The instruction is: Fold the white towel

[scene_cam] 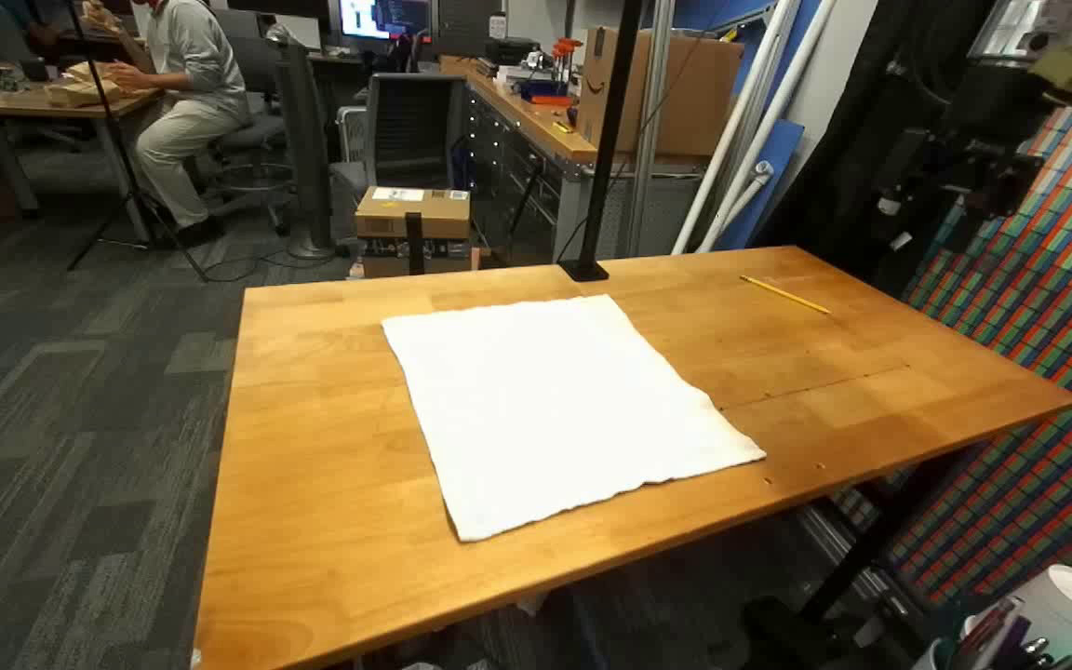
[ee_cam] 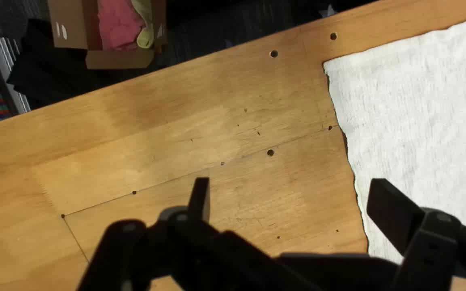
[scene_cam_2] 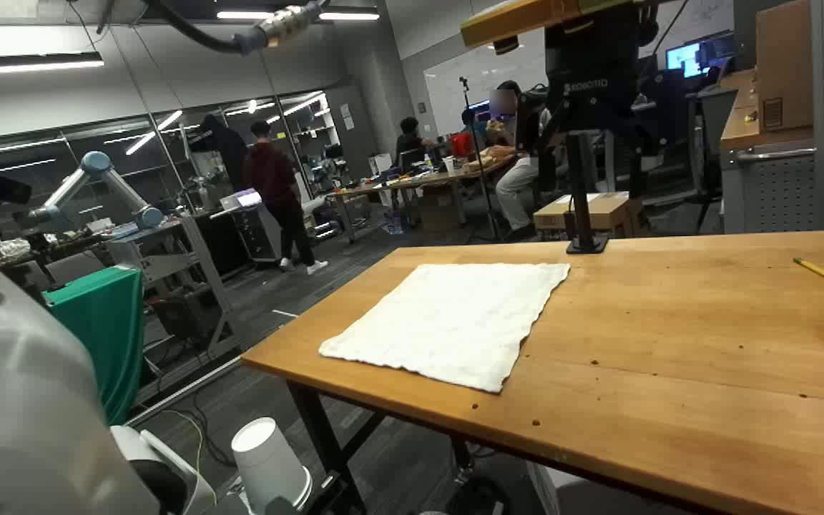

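The white towel (scene_cam: 555, 409) (scene_cam_2: 455, 322) lies flat and spread out on the wooden tabletop (scene_cam: 313, 484), close to the table's front edge. In the wrist view, the left border of the towel (ee_cam: 427, 113) shows, slightly wavy, with one corner near the table edge. My gripper (ee_cam: 291, 194) is open, its two fingers wide apart with only bare wood and the towel's border seen beneath. One finger (ee_cam: 395, 214) overlaps the towel in that view. In an exterior view the gripper (scene_cam_2: 592, 168) hangs well above the table, apart from the towel.
A yellow pencil (scene_cam: 785, 294) lies on the tabletop away from the towel. A black post (scene_cam: 592, 186) rises from the table's far edge. Below the near edge, an open cardboard box (ee_cam: 69, 24) holds pink and yellowish cloth. White cups (scene_cam_2: 269, 458) stand beside the table.
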{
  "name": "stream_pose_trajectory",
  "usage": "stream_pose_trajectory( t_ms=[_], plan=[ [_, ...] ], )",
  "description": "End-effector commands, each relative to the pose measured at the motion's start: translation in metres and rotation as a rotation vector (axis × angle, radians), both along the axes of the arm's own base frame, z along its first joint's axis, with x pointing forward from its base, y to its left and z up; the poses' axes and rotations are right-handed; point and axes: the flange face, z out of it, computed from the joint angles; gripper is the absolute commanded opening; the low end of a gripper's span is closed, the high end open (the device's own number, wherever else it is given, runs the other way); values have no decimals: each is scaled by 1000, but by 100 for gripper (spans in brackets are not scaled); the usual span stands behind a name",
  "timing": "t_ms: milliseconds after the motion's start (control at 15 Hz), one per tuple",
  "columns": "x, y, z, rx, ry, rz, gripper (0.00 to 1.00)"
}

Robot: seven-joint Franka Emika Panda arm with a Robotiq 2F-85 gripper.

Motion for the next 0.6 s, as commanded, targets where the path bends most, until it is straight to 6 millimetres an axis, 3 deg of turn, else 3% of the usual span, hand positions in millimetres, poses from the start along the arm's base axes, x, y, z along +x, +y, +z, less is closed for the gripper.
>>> stream_pose_trajectory(
  t_ms=[0, 533],
  plan=[
    [1, -1, 2, -1, -3, 0, 100],
    [1, -1, 8, -5, -16, -1, 100]
  ],
)
